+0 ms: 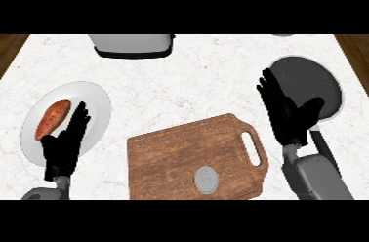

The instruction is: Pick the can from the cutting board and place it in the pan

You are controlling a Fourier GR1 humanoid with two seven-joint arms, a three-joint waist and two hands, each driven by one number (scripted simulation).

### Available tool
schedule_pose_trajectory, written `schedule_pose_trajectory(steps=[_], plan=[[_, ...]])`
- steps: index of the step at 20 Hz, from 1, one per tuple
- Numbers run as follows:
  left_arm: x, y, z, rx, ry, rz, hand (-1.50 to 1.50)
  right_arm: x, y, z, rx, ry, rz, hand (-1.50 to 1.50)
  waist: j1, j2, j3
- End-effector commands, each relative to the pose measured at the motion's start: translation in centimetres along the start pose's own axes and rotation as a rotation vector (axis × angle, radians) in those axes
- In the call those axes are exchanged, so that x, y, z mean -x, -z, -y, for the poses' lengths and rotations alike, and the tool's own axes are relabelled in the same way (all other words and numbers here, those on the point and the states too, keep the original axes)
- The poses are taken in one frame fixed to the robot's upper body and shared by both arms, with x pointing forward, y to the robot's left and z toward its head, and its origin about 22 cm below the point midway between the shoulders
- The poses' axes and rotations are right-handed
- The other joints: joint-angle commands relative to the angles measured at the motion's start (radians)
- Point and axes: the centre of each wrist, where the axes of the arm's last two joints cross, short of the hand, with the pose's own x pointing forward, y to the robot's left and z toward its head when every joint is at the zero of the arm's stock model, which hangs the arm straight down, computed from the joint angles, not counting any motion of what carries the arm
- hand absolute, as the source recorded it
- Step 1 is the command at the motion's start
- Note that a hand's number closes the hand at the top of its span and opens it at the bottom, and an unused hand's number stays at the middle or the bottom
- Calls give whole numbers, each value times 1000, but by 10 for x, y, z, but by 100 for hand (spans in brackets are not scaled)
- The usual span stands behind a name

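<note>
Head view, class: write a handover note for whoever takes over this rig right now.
Left hand: open, resting over the plate beside the sweet potato.
Right hand: open, holding nothing, over the left rim of the pan.
Can: standing on the cutting board, near its front edge, untouched.
Done: nothing yet.
Left: grasp the can, carry it right to the pan, release it.

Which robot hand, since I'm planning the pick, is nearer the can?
Right. Right robot hand: up-right of the can, at the pan. Left robot hand: farther left, over the plate.
</note>
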Motion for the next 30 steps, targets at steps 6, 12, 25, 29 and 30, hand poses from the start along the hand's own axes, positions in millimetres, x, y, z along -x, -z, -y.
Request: schedule_pose_trajectory(steps=[6,12,25,29,30], plan=[[-59,9,56,219,-100,326,0,-73,-9,-90,-828,140,382,150,39,-22,1],[-43,-18,71,240,-157,292,0,-28,-30,44,-729,-92,352,-150,-10,-16,-1],[-59,-22,79,239,-166,305,0,-108,-9,20,-901,-629,405,-150,1,-17,-3],[-53,-9,60,254,-146,299,0,-99,-17,-14,-995,-816,327,-150,2,-15,-4],[-55,-11,66,274,-155,294,0,-92,-12,-31,-1003,-864,331,-150,11,-13,-3]])
